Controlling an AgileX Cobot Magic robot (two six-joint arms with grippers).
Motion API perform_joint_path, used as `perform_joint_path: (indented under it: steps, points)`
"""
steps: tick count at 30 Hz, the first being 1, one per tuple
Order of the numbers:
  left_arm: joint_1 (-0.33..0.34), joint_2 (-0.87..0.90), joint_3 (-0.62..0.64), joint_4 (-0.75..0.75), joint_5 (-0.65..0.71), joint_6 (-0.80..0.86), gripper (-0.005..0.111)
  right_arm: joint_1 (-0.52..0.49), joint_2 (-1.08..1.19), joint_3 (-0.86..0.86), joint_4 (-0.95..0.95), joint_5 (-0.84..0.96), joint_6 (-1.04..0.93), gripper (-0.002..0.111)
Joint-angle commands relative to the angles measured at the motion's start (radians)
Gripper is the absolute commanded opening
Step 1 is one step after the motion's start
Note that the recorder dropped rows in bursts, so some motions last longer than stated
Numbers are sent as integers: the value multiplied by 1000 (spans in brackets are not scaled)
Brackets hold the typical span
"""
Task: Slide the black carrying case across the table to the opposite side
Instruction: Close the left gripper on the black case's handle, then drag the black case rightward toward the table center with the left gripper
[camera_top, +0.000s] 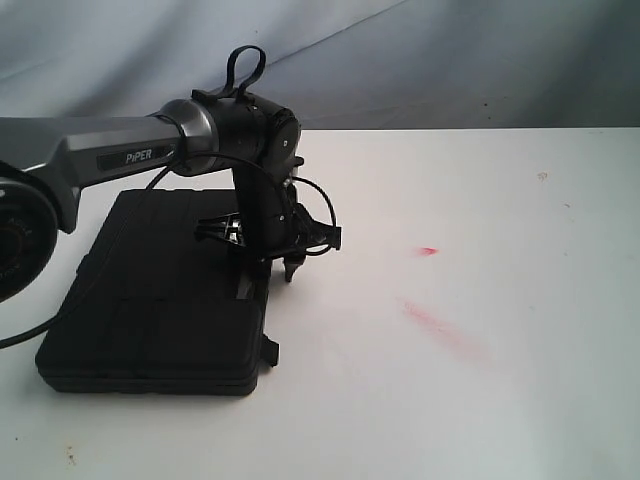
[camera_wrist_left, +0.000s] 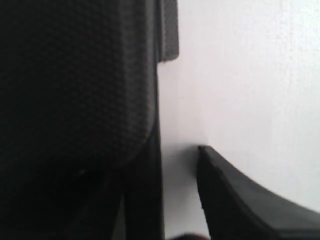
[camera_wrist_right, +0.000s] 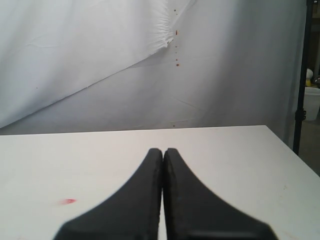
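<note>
Black carrying case (camera_top: 160, 300) sits at eight o'clock on the table (camera_top: 480, 250), so the whole crossing looks undone. Your left gripper (camera_top: 268, 275) straddles its three-o'clock edge, spread open; your right gripper (camera_wrist_right: 163, 155) is clenched and empty.

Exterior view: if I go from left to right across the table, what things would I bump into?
black carrying case → left gripper, at the case's right edge → red smears on the bare table
</note>
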Motion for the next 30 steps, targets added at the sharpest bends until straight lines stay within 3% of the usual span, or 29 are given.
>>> perform_joint_path:
  steps: [1, 6, 30]
  points:
    - [3, 7, -6, -1, -10, 8, 34, -8, -7, 4, 7, -3, 1, 0]
    - [3, 7, -6, -1, -13, 8, 1, -8, -7, 4, 7, -3, 1, 0]
    - [-10, 7, -6, -119, -51, -25, 0, -8, -7, 4, 7, -3, 1, 0]
